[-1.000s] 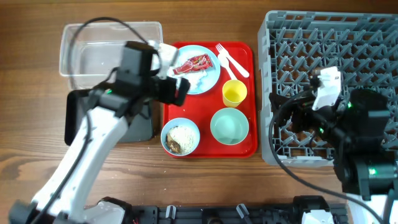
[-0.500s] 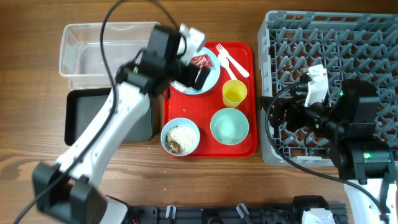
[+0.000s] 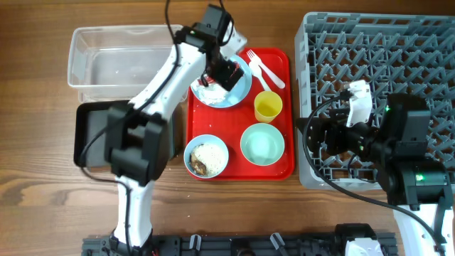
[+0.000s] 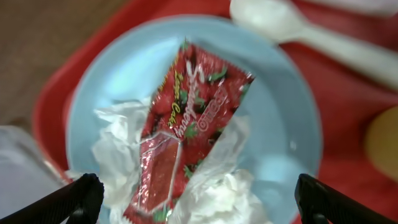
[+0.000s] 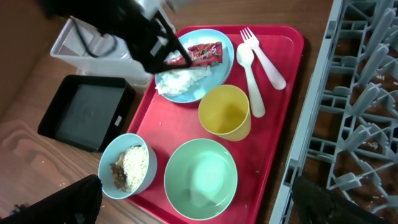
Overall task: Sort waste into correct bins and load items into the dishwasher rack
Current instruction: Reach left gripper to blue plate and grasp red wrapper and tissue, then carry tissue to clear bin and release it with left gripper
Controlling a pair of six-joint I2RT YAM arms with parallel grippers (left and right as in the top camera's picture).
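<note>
Far left: clear tub (image 3: 106, 60) with the black tray (image 3: 89, 135) just in front of it; I see no waste in either.

Left gripper (image 4: 202, 208) hangs over the pale blue plate (image 4: 286, 124) at the back of the red tray (image 3: 284, 167), jaws spread wide, nothing held. Framed between its fingertips is the red snack wrapper (image 4: 186, 118), lying on crumpled tissues (image 4: 115, 149).

Step in hand, as I read it: approach for a waste pick. Next move calls for a straight descent, then closing on the wrapper alone, not the tissue. Which bin takes it I cannot tell.

Also on the tray: blue bowl (image 3: 189, 153) of rice and scraps, mint bowl (image 3: 262, 144), yellow cup (image 3: 268, 107), white cutlery (image 5: 252, 68).

Right gripper (image 5: 199, 205) is wide open and empty by the dishwasher rack (image 3: 370, 43). No dishes visible in the rack.
</note>
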